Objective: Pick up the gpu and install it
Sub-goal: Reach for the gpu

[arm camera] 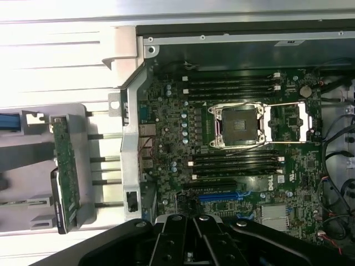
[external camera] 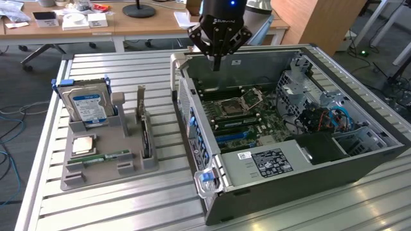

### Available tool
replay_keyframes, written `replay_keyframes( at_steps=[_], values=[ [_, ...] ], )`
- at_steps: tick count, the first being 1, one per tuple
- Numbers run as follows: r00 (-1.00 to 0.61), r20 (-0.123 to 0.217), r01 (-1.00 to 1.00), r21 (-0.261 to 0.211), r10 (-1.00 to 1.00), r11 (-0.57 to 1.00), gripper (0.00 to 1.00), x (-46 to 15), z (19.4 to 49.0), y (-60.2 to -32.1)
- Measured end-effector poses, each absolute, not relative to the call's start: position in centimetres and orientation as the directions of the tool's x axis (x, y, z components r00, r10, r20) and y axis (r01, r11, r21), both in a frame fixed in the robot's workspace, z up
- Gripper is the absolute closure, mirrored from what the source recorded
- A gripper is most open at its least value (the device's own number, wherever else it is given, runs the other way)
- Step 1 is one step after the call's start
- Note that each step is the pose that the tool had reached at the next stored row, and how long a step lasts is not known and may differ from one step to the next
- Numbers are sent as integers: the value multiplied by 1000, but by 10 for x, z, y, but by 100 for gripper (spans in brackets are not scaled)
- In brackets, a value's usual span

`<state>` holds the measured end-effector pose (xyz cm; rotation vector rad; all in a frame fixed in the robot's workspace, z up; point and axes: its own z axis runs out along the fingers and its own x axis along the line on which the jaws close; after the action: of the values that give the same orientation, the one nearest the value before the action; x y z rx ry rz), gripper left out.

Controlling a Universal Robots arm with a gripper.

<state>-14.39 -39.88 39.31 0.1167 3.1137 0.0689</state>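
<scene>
The gpu (external camera: 146, 137) stands on edge in a slot of the grey holder (external camera: 96, 175) on the exterior view's left, its silver bracket pointing up. The wrist view shows the gpu (arm camera: 65, 166) edge-on as a thin green-brown board beside the case wall. My gripper (external camera: 216, 65) hangs shut and empty above the motherboard of the open computer case (external camera: 289, 163), well away from the gpu. In the wrist view my gripper (arm camera: 191, 227) is over the motherboard (arm camera: 233, 138), close to the blue expansion slot (arm camera: 222, 195).
In the holder also stand a hard drive with a blue-white label (external camera: 88, 107), a CPU chip (external camera: 83, 144) and a green RAM stick (external camera: 106, 156). Cables and drive cages (external camera: 321, 115) crowd the case's right side. A desk with clutter (external camera: 77, 19) lies behind the slatted table.
</scene>
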Motion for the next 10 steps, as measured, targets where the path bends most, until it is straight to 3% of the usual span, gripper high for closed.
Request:
replay_keyframes(
  at_steps=[10],
  values=[
    [-997, -23, 74, 45, 75, 996, 90, -156, 393, -399]
  ],
)
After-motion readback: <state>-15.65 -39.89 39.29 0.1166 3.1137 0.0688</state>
